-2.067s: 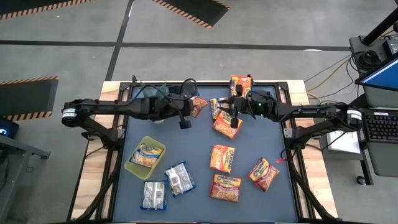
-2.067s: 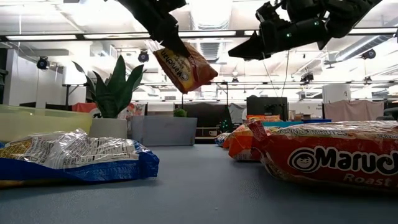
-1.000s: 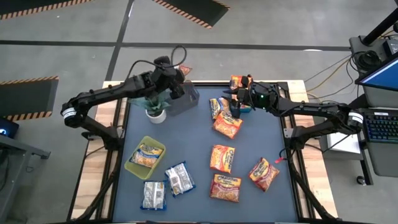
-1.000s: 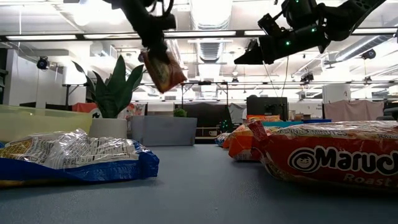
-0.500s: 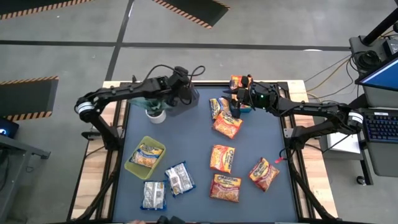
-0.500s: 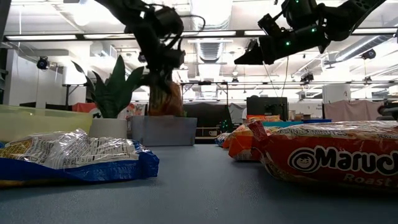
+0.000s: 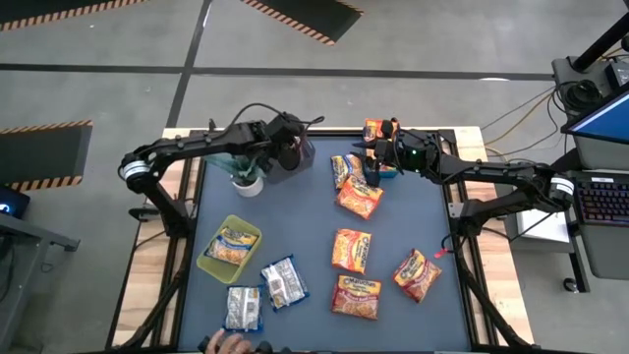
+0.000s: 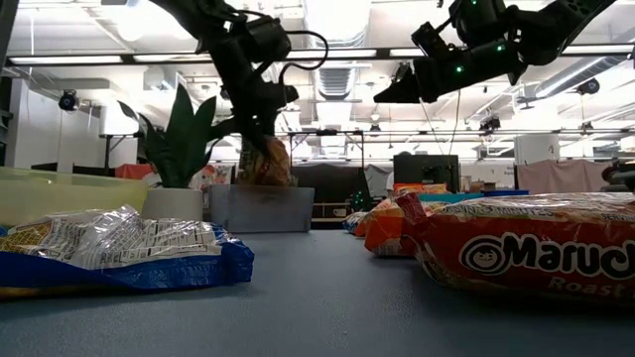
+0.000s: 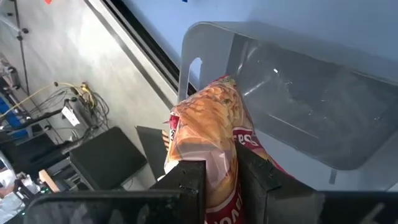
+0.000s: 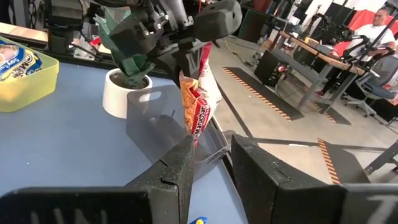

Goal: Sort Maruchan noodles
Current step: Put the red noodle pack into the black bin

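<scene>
My left gripper [image 8: 260, 124] is shut on an orange-red noodle packet [image 8: 263, 164] and holds it over the clear bin [image 8: 261, 208] at the table's far left, beside the potted plant [image 8: 179, 149]. My right gripper [image 10: 212, 152] hovers open above the far middle of the table with nothing between its fingers. More orange packets [image 7: 352, 249] lie flat across the right half of the table. A yellow-and-blue packet lies in the yellow bin [image 7: 211, 265]. Two whitish packets [image 7: 283, 282] lie near the front edge. My left gripper pinches the packet's upper end [image 9: 217, 140] between its two fingers, which slant down from above. The packet hangs upright below the fingers [image 10: 200, 59]. Its lower end [image 8: 263, 181] is level with the clear bin's rim. Whether it touches the bin I cannot tell.
A person's hand [image 7: 228, 344] shows at the table's near edge. Beyond the far edge is a floor with striped tape. A laptop and cables [image 7: 600, 108] stand off the table's right side. Bare blue mat lies in the table's middle.
My left gripper has come down toward the clear bin and rolled about its own axis. The orange packet, tilted and high before, now hangs upright with its lower end at the bin's rim. A person's hand has appeared at the near edge.
</scene>
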You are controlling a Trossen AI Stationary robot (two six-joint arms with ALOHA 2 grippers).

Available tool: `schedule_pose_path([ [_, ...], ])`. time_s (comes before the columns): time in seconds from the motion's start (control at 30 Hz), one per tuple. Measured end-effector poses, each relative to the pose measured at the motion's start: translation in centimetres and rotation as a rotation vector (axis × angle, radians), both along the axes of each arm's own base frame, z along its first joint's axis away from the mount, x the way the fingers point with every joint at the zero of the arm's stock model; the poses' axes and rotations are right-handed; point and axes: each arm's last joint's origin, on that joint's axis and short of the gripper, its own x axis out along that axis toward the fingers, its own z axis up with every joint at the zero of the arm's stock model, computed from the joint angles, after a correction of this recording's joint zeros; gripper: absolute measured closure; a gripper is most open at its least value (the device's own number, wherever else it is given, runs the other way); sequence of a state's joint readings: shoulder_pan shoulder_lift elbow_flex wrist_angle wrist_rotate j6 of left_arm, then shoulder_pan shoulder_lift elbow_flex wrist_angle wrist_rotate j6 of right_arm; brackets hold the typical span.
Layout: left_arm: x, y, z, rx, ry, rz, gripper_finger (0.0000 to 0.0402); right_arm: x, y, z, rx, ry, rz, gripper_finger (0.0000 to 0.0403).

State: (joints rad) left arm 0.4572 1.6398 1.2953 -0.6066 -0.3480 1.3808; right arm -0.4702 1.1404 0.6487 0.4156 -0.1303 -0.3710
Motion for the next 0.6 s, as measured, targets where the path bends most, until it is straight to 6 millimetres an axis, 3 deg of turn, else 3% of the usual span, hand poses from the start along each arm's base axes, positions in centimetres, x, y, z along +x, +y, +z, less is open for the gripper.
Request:
schedule_pose_path([
  [0.17,0.2,0.3,-0.1,-0.005,-0.036,0.037,0.0362,0.0,0.0,0.0,0.000,0.000,0.000,0.0307],
  [0.3,1.0,0.9,-0.4,-0.071,-0.250,0.274,0.0362,0.0,0.0,0.0,0.001,0.000,0.000,0.0307],
  [0.6,1.2,1.3,-1.4,-0.086,-0.293,0.441,0.0362,0.0,0.0,0.0,0.002,-0.001,0.000,0.0307],
])
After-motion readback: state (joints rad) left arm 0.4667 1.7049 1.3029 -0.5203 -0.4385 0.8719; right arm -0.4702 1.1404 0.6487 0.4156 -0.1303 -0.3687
